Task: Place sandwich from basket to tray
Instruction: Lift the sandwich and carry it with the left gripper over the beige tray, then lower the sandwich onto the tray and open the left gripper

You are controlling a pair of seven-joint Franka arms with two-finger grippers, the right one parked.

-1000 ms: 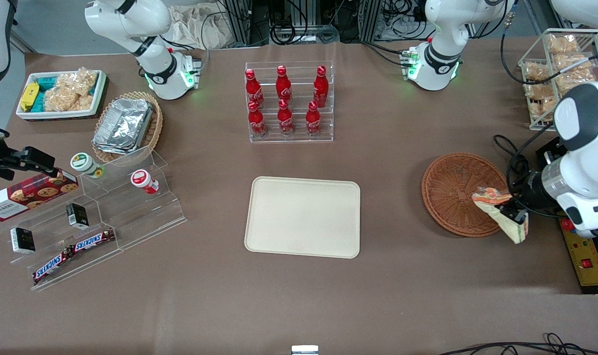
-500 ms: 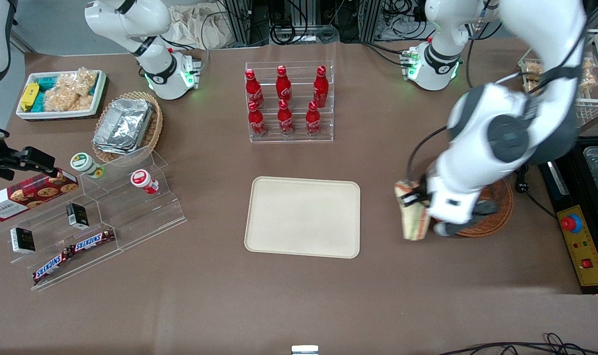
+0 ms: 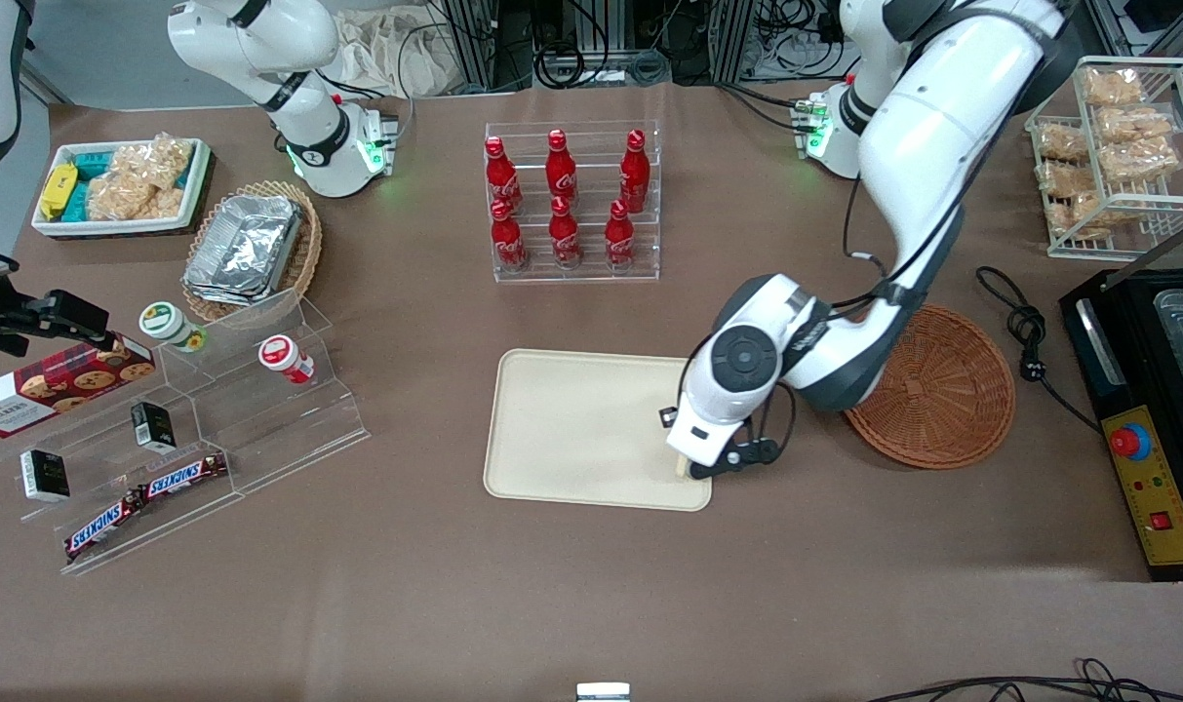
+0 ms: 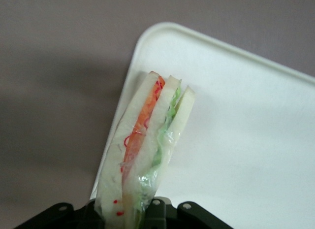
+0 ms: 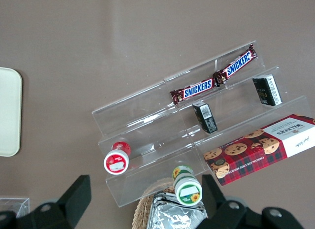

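Front cam high, whole table; left wrist cam close above tray (image 3: pixel 591 429), shared w/ front.

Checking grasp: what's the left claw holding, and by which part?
The claw grips the sandwich at one end; the rest sticks out over the tray edge.

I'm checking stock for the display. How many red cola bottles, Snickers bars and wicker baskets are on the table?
Red cola bottles: 6
Snickers bars: 2
Wicker baskets: 2, the reddish-brown basket and the tan basket
Total: 10
The gripper, shut on the sandwich, hangs over the tray edge.
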